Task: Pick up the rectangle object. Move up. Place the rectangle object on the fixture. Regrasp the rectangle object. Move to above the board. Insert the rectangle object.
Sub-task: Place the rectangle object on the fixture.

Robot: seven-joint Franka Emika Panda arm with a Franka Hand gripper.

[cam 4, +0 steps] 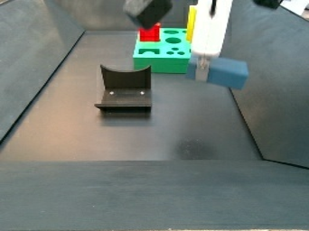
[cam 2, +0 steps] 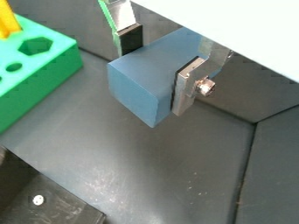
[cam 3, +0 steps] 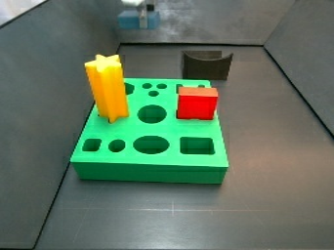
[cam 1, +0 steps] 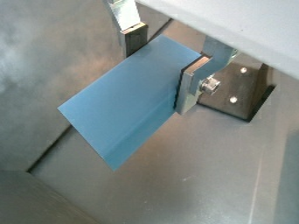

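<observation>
pincer: pincer [cam 1: 163, 63] closed on the rectangle object [cam 1: 128, 103]; silver finger plates with dark pads pressed on two opposite faces, block filling the gap; in a side view pincer [cam 4: 205, 65] hangs clear of the floor, right of the fixture

rectangle object: held off the floor, touching nothing else; in a side view rectangle object [cam 4: 225, 72] sticks out sideways from the fingers, roughly level; gripped at one end, most of the length cantilevered past the pads; same in a wrist view [cam 2: 149, 77], free end pointing away from the plates

key relation: long axis lies across the fingers, not along them; my read is that's why the regrasp step exists, since the block can't go end-first into a hole held like this

fixture: fixture [cam 4: 123, 89] on the floor, scooped top open and empty; also seen just beyond the held block in a wrist view [cam 1: 239, 87]; well apart from the block, lower and to its left in the side view

board: board [cam 3: 150, 146] further off toward the back wall in that side view; green, shaped holes on top

other pieces: yellow star post [cam 3: 107, 88] and red cube [cam 3: 197, 102] stand on the board; not involved

step (judgement): lift done, placement on fixture pending; next move needs travel over to the fixture and down, keeping the long axis level so it seats in the scoop
</observation>
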